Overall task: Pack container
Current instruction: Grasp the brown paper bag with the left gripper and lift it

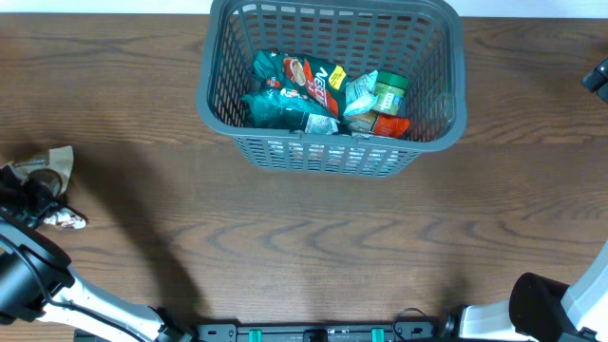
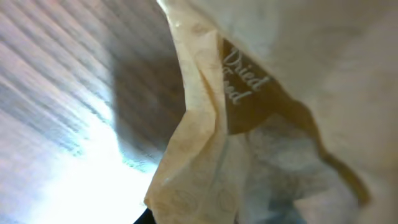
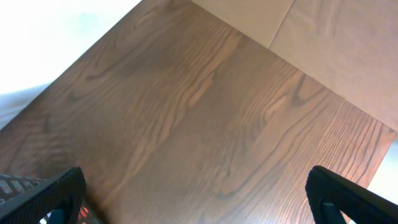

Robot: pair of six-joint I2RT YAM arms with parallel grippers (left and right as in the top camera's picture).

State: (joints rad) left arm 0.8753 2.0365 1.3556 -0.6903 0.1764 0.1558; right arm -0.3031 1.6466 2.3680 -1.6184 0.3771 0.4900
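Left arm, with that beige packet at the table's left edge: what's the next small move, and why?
Probably lift straight up. On the left gripper the jaws look closed on the beige packet, which lies on the table, and the container stands tall-walled to the right.

**Setting:** robotics lab, tabletop manipulation station.

**Evidence:**
- Dark wood-grain table (image 1: 313, 237), lit evenly and viewed from straight overhead.
- Left arm (image 1: 24, 275) and right arm (image 1: 541, 302), black and white, at the table's near corners.
- Black mounting rail (image 1: 313, 333) with green clips along the near edge.
- Grey lattice container (image 1: 214, 95) holding mixed food packets (image 1: 294, 90).
- Pale tan panels (image 3: 336, 37) beyond the table's edge, in the right wrist view.
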